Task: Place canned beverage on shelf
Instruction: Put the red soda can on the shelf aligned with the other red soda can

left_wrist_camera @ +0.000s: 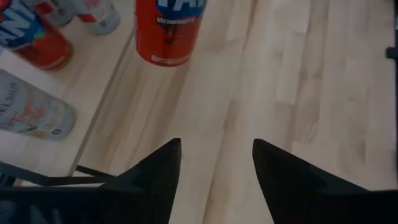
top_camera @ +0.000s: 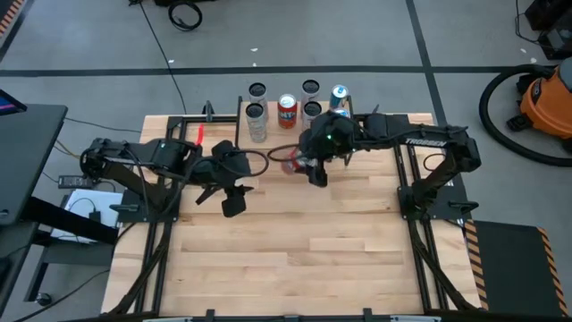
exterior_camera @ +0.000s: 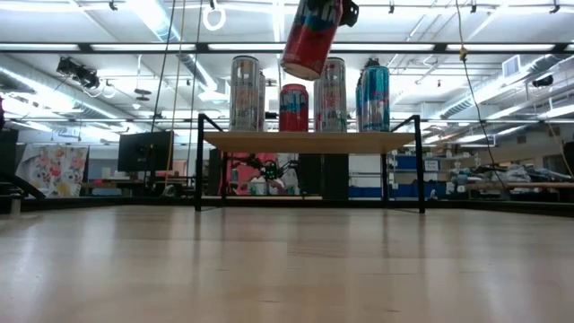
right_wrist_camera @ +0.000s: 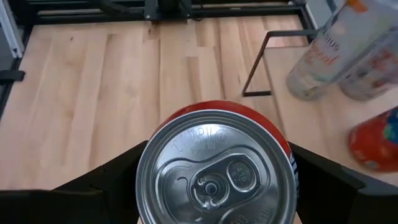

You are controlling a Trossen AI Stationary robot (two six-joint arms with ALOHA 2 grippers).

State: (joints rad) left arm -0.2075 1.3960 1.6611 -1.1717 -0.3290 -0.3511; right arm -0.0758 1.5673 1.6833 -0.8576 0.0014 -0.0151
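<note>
The red can (right_wrist_camera: 217,168) is sitting clamped between the right gripper's (top_camera: 308,165) fingers (right_wrist_camera: 323,174), lifted clear of the wooden surface (top_camera: 295,259) and hanging in front of the shelf (exterior_camera: 309,141), tilted in the low view. The right wrist view is showing what no other view gives: the can's silver lid with its pull tab, and embossed lettering on it too faint to read. The left wrist view is catching the same can (left_wrist_camera: 169,31) from its lower end, where the small word "strawberry" is readable under large white letters cut off by the frame edge. The low view is showing its red and blue side (exterior_camera: 309,36) hanging above the level of the shelf board, near the front edge.

The left gripper (top_camera: 231,192) is hovering over the surface, nearer the table's middle than the shelf, its fingers (left_wrist_camera: 155,180) standing apart with nothing between them.

Farther off, the shelf is carrying a row of cans: tall silver cans (exterior_camera: 244,92), a shorter red one (exterior_camera: 293,108) between them, and a blue and silver can (exterior_camera: 375,97) at the right end. The high view is counting two rows there, which the low view is flattening into one. In the left wrist view a pale can (left_wrist_camera: 34,112) is bearing script too blurred to read.
</note>
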